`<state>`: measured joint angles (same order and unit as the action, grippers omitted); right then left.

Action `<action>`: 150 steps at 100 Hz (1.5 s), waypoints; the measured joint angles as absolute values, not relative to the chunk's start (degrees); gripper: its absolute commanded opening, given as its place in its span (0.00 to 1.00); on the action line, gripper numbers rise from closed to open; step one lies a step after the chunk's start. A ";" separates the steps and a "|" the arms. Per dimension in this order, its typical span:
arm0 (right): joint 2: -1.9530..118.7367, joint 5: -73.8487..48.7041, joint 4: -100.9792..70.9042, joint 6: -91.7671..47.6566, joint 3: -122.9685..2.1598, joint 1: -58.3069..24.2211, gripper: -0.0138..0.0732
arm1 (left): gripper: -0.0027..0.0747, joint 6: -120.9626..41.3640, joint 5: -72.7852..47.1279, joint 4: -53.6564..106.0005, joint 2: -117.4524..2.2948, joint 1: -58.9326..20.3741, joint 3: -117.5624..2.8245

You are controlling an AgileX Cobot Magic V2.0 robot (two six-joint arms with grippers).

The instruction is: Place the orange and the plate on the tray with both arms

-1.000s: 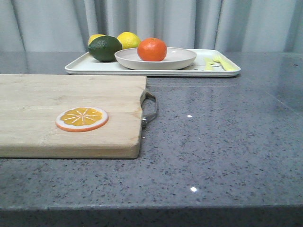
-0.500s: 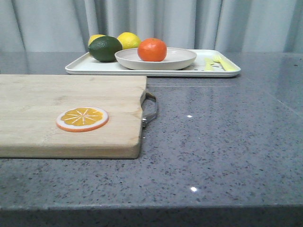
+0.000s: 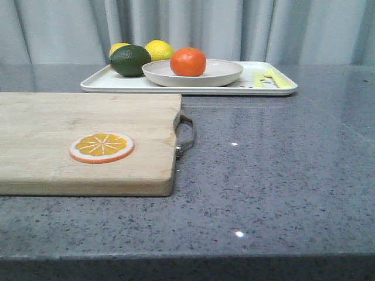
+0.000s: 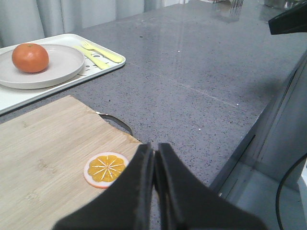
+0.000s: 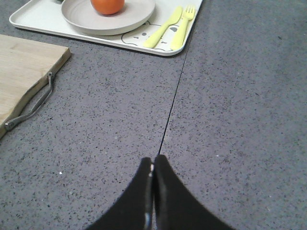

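The orange (image 3: 188, 61) rests on the beige plate (image 3: 217, 75), and the plate lies on the white tray (image 3: 266, 89) at the back of the table. Both wrist views show the same stack: orange (image 4: 30, 57) on plate (image 4: 62, 67) on tray (image 4: 103, 67), and orange (image 5: 107, 5) on plate (image 5: 129, 17) on tray (image 5: 38, 21). My left gripper (image 4: 154, 149) is shut with nothing in it, above the cutting board's corner, far from the tray. Shut and empty too, my right gripper (image 5: 153, 161) hangs over bare grey countertop. Neither gripper appears in the front view.
A wooden cutting board (image 3: 58, 123) with a metal handle (image 3: 186, 136) fills the left front; an orange slice disc (image 3: 101, 146) lies on it. A dark green fruit (image 3: 129, 60) and two lemons (image 3: 159, 49) sit at the tray's left end. Yellow cutlery (image 3: 268, 77) marks its right end.
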<state>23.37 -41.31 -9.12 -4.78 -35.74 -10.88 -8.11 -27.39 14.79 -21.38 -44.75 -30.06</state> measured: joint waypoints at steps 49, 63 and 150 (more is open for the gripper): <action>19.69 -42.29 -9.12 -4.78 -33.84 -10.88 0.08 | 0.01 -8.11 -28.01 14.79 -17.37 -44.75 -29.05; 19.69 -43.28 -9.12 -4.78 -33.84 -10.88 0.08 | 0.01 -8.11 -28.01 14.79 -17.37 -44.75 -29.05; 19.69 -43.49 -9.12 -4.78 -33.84 -10.88 0.08 | 0.01 -8.11 -27.09 12.33 -19.32 -42.91 -28.93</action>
<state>19.69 -43.49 -9.12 -4.78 -33.84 -10.88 -8.11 -27.09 12.33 -19.32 -42.91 -28.93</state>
